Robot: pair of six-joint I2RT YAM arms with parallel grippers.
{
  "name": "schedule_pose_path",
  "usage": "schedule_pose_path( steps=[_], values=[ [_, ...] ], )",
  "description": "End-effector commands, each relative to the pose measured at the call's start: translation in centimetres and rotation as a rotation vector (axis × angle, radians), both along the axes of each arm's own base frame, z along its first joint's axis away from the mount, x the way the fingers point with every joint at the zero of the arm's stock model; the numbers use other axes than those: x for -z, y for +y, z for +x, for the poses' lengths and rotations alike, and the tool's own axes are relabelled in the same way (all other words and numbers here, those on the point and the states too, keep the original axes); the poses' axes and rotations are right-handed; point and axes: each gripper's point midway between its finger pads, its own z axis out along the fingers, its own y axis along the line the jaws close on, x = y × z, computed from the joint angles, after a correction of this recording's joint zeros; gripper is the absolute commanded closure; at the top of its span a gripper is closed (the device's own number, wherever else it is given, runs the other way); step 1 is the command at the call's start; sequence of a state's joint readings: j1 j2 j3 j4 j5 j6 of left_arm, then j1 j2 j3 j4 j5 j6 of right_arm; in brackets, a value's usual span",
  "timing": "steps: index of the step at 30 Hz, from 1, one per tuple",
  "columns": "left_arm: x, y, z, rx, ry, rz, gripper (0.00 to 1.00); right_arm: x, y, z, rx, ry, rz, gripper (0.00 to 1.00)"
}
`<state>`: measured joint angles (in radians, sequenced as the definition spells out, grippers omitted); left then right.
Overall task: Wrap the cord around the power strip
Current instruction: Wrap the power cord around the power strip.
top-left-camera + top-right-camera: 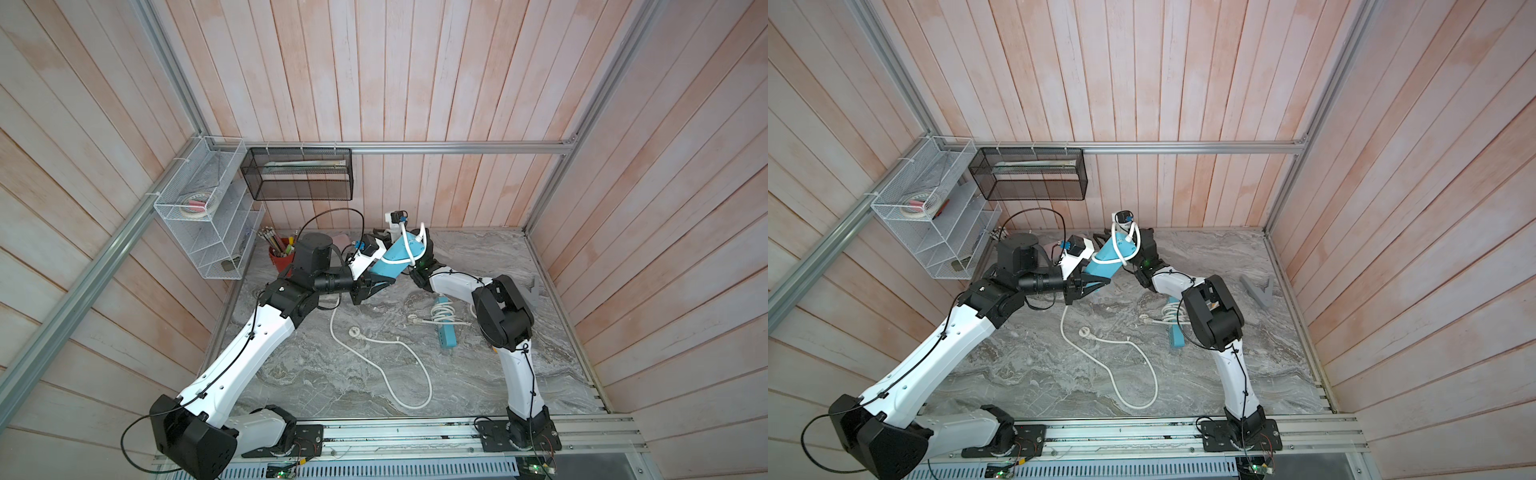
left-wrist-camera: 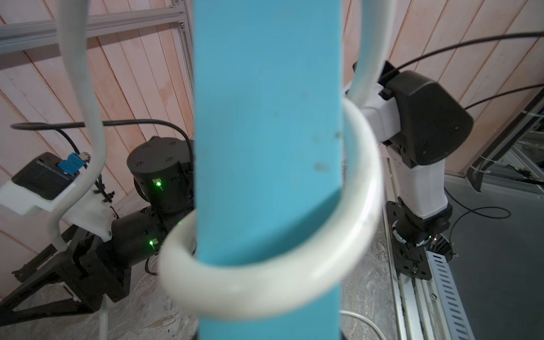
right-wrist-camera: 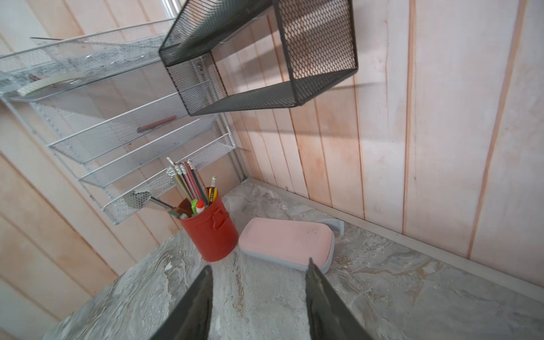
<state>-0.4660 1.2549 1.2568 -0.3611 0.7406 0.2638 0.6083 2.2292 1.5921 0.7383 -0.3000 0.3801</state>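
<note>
Right wrist view faces the far left corner of the room: pale pink plank walls (image 3: 441, 117), with a black mesh basket (image 3: 265, 53) and a white wire rack (image 3: 117, 123) hung along them. Below, on the grey marbled surface (image 3: 397, 294), a red cup of pencils (image 3: 212, 232) stands just beside a pink case (image 3: 287, 244). The right pincer (image 3: 259, 263) is spread, with nothing between its fingers. In a top view the blue power strip (image 1: 397, 249) is raised off the surface and tilted, its lower end pinched by the left pincer (image 1: 376, 282). The left wrist view shows its white cord (image 2: 265, 288) looped around it. The rest of the cord trails down and lies in a loose bend on the surface, ending in the plug (image 1: 353, 331). Nearer the right arm lies a second blue strip (image 1: 448, 332) with a white cord bundled around it. A grey V-shaped piece (image 1: 1260, 293) sits near the right wall. An aluminium frame (image 1: 415, 146) edges the walls.
</note>
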Motion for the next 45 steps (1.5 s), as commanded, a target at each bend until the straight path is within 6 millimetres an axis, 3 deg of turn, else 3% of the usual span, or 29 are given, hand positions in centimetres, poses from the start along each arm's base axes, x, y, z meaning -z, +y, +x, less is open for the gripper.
schedule_pose_path(
  steps=[1,5,10,21,27,33,36,40,45],
  values=[
    [-4.4,0.6,1.1,-0.058,-0.112,-0.115,1.00,0.8,-1.0,1.9,0.189,0.060,0.109,0.48],
    [-4.9,1.9,2.9,-0.146,-0.113,-0.149,1.00,3.3,0.4,1.1,0.185,0.118,0.079,0.52],
    [-6.1,4.6,4.6,-0.249,-0.120,-0.208,1.00,5.5,0.4,-0.5,0.182,0.191,0.100,0.54],
    [-6.1,5.6,5.6,-0.291,-0.099,-0.223,1.00,5.8,1.5,-1.6,0.147,0.250,0.109,0.55],
    [-5.6,6.1,6.4,-0.323,-0.079,-0.228,1.00,5.8,1.8,-2.9,0.102,0.275,0.113,0.45],
    [-6.0,6.5,6.5,-0.338,-0.084,-0.235,1.00,6.6,2.3,-2.6,0.119,0.313,0.083,0.71],
    [-5.5,8.0,8.0,-0.422,-0.055,-0.234,1.00,6.5,2.6,-3.1,0.102,0.313,0.077,0.86],
    [-4.3,12.4,11.2,-0.584,0.039,-0.278,1.00,6.3,3.1,-5.4,0.064,0.255,-0.023,0.98],
    [-2.0,15.5,14.3,-0.736,0.027,-0.152,1.00,6.7,3.3,-9.7,0.007,0.108,-0.295,1.00]
  ],
)
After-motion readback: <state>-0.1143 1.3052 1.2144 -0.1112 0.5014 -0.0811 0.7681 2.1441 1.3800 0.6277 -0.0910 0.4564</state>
